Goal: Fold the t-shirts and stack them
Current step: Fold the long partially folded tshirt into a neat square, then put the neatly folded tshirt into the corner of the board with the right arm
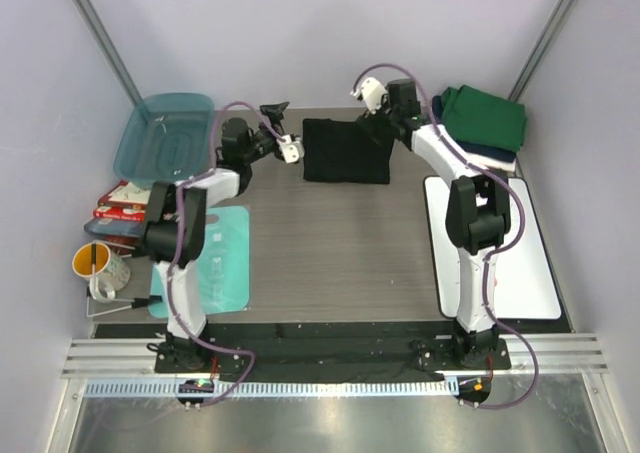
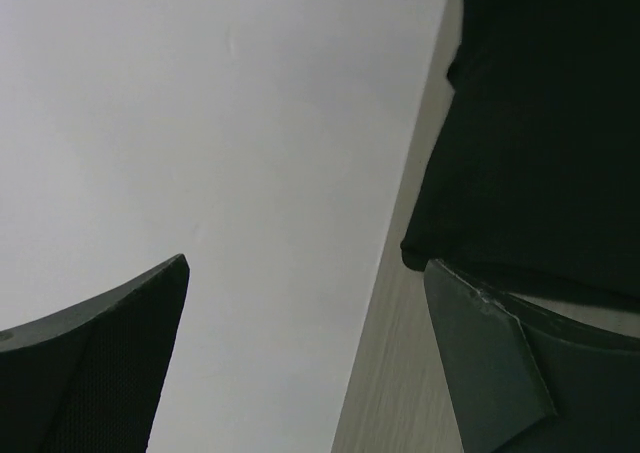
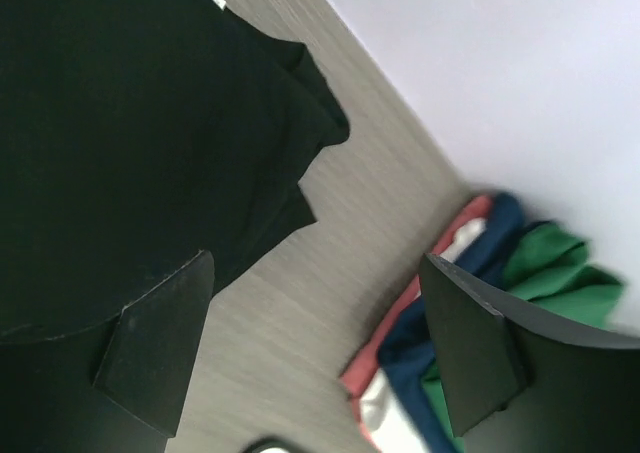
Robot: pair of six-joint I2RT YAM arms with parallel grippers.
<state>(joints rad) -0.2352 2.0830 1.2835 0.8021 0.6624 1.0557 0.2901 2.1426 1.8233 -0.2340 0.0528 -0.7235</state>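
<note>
Spreading wide, the left gripper [image 2: 305,358] grasps nothing; only the pale wall [image 2: 200,123] and a strip of surface [image 2: 385,373] show between its fingers, with the black t-shirt [image 2: 540,133] at the upper right of that wrist view. The right gripper [image 3: 310,343] is likewise released, poised at the shirt's upper right corner in the top view. There the black t-shirt lies folded at upper middle, and the stack of folded shirts [image 1: 485,121], green on top, sits at upper right.
</note>
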